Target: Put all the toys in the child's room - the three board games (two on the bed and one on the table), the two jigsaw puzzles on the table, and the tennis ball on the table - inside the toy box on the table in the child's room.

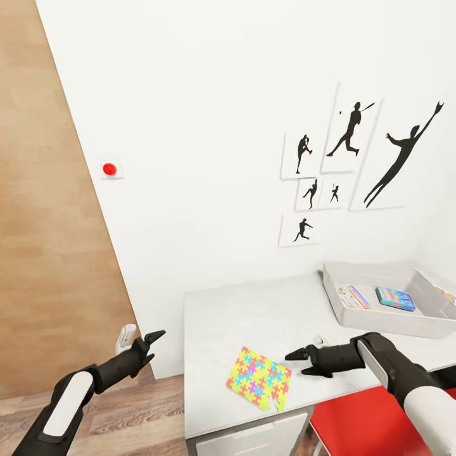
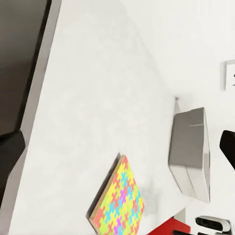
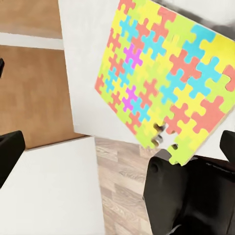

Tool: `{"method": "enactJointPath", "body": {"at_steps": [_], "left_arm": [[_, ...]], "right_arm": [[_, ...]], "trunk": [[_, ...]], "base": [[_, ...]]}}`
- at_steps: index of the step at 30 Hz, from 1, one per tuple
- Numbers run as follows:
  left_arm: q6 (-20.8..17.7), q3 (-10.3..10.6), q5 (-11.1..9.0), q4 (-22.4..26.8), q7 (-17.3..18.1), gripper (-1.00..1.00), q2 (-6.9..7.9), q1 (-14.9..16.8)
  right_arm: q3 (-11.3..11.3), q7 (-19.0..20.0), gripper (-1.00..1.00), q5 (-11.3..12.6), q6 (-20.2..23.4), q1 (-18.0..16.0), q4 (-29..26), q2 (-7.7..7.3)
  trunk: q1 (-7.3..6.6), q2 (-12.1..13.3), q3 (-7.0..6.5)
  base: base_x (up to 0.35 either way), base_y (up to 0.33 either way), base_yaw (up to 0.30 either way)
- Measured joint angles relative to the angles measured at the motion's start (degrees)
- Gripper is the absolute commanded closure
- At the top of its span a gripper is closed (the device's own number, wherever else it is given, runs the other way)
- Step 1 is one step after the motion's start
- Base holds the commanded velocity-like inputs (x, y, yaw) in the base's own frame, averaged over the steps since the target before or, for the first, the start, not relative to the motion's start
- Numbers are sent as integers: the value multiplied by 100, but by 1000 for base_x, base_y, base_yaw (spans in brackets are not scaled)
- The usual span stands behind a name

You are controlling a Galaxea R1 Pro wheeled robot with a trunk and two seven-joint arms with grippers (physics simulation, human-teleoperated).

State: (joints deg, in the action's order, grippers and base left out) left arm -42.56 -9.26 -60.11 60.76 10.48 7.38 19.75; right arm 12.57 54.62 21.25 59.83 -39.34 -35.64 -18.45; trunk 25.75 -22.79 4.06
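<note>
On the light grey table point(image 1: 253, 310), toward the near edge:
Jigsaw puzzle: the jigsaw puzzle point(image 1: 260, 378) lay flat at about 6 o'clock in the head view, a bright square of red, yellow, green and blue pieces, one corner reaching close to the table's front edge.
Toy box: the toy box point(image 1: 380, 324) sat at about 4 o'clock against the white wall, well apart from the puzzle; a blue game box point(image 1: 396, 298) and another colourful flat game box point(image 1: 353, 296) already lay inside.
Right gripper: the right gripper point(image 1: 296, 356) hovered just beside the puzzle's right edge, pointing toward it; its jaws stood parted and held nothing, as the right wrist view showed with the puzzle point(image 3: 166, 81) between the two dark fingertips point(image 3: 10, 156).
Left gripper: the left gripper point(image 1: 152, 339) hung off the table's left edge, over the wood floor; it held nothing, and its jaws were parted.
Step in hand: judged to be picking up the puzzle with the right arm.
Doing it well: the piece looked thin and flat, so the fingers would likely need to come in low at the overhanging corner, pinch an edge squarely, and lift level before carrying it toward 4 o'clock over the tub's rim.
Risk: a shallow grip might let it slide toward the floor.
</note>
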Motion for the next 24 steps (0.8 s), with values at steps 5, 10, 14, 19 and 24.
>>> {"method": "enactJointPath", "body": {"at_steps": [5, 10, 14, 19, 24], "left_arm": [[16, 2, 7, -31, -3, -100, 1, -18], [28, -3, 129, -87, -4, -100, -5, -25], [80, -5, 243, -110, -3, -100, -14, -27], [165, -3, 326, -127, 3, -100, -21, -29], [192, -2, 351, -132, 6, -100, -23, -29]], "right_arm": [[-1, -27, -100, -9, 2, -119, 386, 46], [-7, -32, -100, -15, 3, -195, 615, 56], [-10, -32, -100, -19, 3, -223, 695, 62], [-20, -38, -100, -11, 3, -261, 752, 40], [-45, -51, -100, -6, 3, -344, 774, 19]], "trunk": [[0, 0, 0], [0, 0, 0], [0, 0, 0], [0, 0, 0], [0, 0, 0]], "base": [[0, 0, 0], [0, 0, 0], [0, 0, 0], [0, 0, 0], [0, 0, 0]]}}
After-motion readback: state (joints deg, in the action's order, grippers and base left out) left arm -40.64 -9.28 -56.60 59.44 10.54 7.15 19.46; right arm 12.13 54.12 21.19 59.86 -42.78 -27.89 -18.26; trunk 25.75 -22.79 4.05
